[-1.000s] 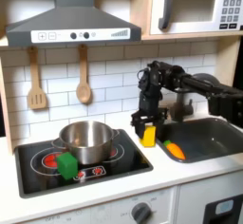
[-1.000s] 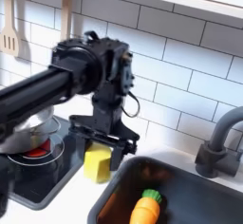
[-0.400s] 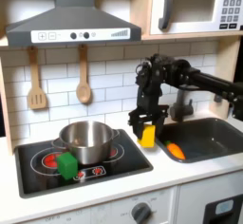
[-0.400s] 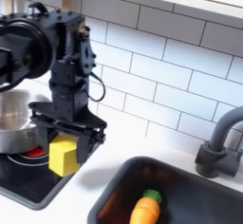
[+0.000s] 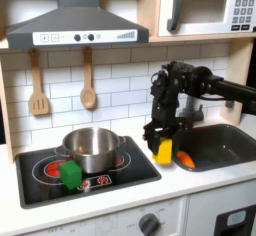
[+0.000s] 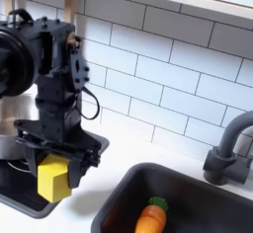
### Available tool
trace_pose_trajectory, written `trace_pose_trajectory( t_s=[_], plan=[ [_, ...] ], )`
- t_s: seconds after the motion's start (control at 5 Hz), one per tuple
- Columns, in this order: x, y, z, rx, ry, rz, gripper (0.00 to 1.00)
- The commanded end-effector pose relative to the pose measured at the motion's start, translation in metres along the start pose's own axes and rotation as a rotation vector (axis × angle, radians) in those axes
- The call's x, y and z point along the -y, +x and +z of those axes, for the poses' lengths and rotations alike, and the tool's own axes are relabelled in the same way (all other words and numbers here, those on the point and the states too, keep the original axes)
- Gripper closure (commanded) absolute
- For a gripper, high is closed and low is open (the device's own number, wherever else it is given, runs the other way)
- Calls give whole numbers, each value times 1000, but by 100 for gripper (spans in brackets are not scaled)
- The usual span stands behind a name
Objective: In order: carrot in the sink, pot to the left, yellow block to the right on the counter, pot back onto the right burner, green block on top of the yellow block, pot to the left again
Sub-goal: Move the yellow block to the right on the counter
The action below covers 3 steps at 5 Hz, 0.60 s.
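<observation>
My gripper [image 5: 163, 143] points down, shut on the yellow block [image 5: 164, 154], low over the counter [image 5: 150, 186] between the cooktop and the sink [image 5: 228, 146]. In the second exterior view the gripper [image 6: 55, 164] holds the yellow block [image 6: 53, 181] by the cooktop's corner, left of the sink [image 6: 198, 199]. The orange carrot [image 5: 184, 160] lies in the sink's near left corner; the same carrot [image 6: 150, 218] shows at the second exterior view's bottom. The steel pot [image 5: 90, 148] stands on the black cooktop [image 5: 40, 185]. The green block [image 5: 70, 172] sits in front of it.
A dark faucet [image 6: 228, 148] rises behind the sink. A wooden spatula [image 5: 38, 85] and spoon [image 5: 88, 80] hang on the tiled wall under the range hood [image 5: 75, 20]. A microwave [image 5: 205, 8] is mounted at the upper right.
My gripper has carried the yellow block toward the first exterior view's right and nearer the front edge, still clear of the sink's left rim. Pot, green block and carrot have stayed put.
</observation>
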<state>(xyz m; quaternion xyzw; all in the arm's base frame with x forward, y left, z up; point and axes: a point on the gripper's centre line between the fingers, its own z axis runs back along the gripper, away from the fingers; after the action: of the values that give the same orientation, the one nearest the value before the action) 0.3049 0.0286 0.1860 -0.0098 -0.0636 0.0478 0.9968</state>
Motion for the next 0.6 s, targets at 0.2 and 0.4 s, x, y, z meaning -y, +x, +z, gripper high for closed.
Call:
trace_pose_trajectory(
  t_s=[0.2,0.4],
  plan=[
    [11,9,-10,27,4,33,100],
    [11,12,-14,25,10,30,100]
  ],
)
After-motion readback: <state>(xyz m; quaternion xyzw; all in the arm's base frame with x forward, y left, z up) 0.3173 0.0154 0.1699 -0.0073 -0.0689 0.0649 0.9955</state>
